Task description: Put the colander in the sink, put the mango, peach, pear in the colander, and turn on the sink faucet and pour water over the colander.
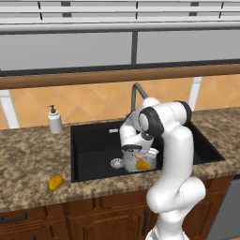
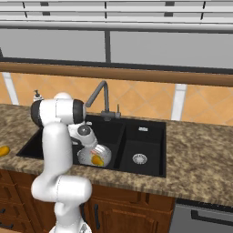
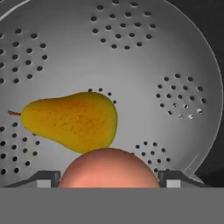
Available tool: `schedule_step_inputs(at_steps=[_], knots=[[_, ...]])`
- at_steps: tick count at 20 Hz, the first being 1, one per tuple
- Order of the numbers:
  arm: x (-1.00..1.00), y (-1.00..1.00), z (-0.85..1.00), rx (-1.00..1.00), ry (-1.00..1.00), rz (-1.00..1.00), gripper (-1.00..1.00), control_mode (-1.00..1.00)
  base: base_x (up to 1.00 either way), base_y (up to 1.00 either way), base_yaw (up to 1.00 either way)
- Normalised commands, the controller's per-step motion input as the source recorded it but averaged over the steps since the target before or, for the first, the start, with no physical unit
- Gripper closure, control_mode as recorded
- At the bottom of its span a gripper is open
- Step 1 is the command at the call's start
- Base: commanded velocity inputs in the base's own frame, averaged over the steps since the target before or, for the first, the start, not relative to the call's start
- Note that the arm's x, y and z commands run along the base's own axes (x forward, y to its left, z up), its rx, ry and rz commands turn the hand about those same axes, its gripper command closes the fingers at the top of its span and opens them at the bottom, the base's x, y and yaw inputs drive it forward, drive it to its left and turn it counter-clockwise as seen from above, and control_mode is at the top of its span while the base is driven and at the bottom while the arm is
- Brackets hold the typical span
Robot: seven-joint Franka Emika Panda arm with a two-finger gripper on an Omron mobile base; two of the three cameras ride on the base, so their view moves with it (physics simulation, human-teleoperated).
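Hovering low inside the large basin of the sink [image 1: 93,136], hand [image 3: 108,186] clamped on the peach [image 3: 108,168], pinkish fruit wedged between the two dark fingertips [image 3: 43,179] at the bottom of the hand view. Hanging just above the colander [image 3: 131,57], grey perforated bowl sitting on the basin floor. Lying on its side in that bowl, the pear [image 3: 70,121], yellow-green and speckled, short stem pointing away from the peach, just beyond it. Resting well apart on the counter [image 1: 28,154], near its front edge and left of the sink, the mango [image 1: 55,182], orange-yellow. Showing further right in the right base view, the smaller basin with its round silver drain [image 2: 139,158]. Rising behind the sink, the sink faucet [image 2: 103,98], spout angled down toward the large basin. Standing at the back left of the counter, a white soap pump bottle [image 1: 55,120].
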Motion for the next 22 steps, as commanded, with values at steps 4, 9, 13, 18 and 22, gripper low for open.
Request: schedule_step_inputs(at_steps=[4, 9, 13, 18, 22], knots=[[-0.53, 0.0, -0.14, 0.05, -0.13, 0.0, -1.0, -1.0, 0.0, 0.0, 0.0], [-0.63, 0.0, -0.06, 0.06, -0.09, 0.0, -1.0, -1.0, 0.0, 0.0, 0.0], [-1.0, 0.09, 0.45, 0.06, -0.35, 0.0, -1.0, -1.0, 0.0, 0.0, 0.0], [-0.62, 0.36, 0.83, 0.0, -0.17, 0.05, -1.0, -1.0, 0.0, 0.0, 0.0], [-0.35, 0.71, 0.83, -0.07, 0.02, 0.22, -1.0, -1.0, 0.0, 0.0, 0.0]])
